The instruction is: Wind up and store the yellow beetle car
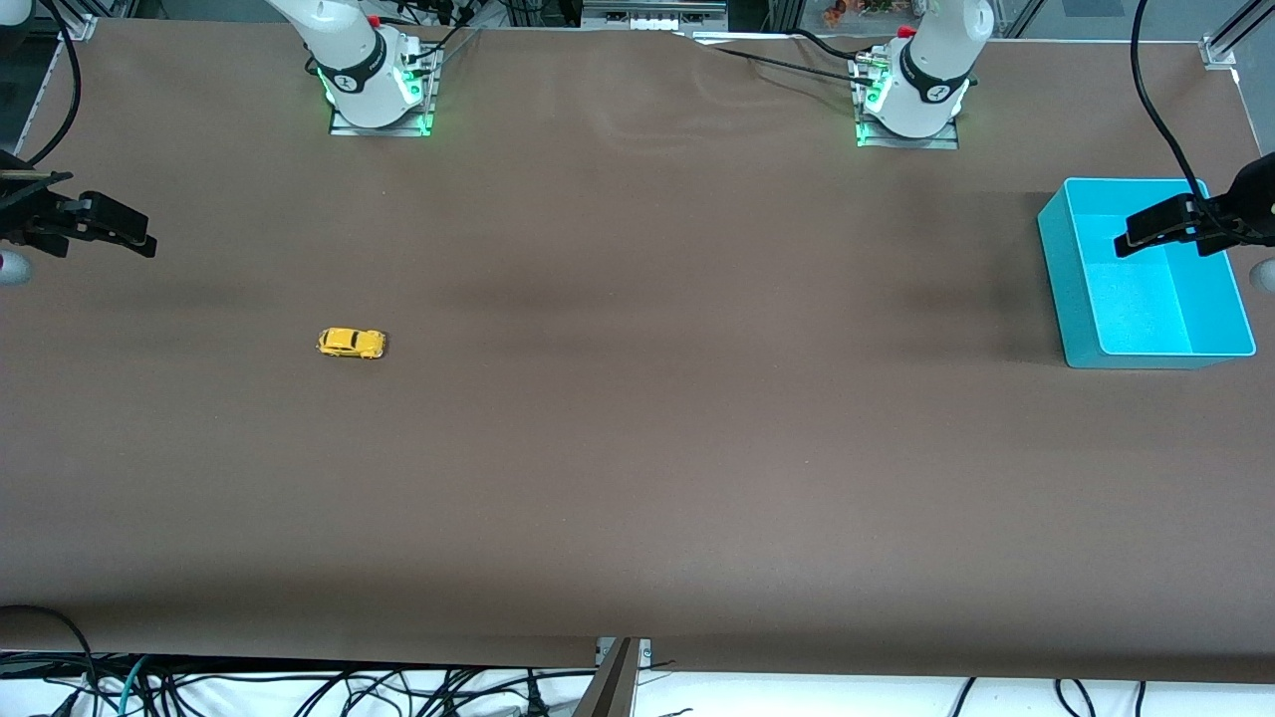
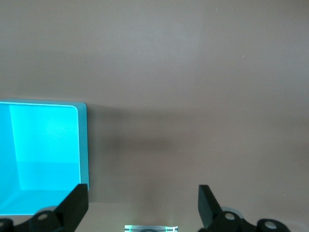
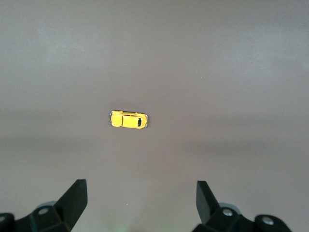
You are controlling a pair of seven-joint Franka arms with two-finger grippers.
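Both grippers empty, fingers apart; yellow beetle car [image 1: 352,343] on table, well apart.

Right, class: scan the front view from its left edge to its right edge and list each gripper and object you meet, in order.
right gripper, open, up in the air → yellow beetle car on the table → blue bin → left gripper, open, over the bin.
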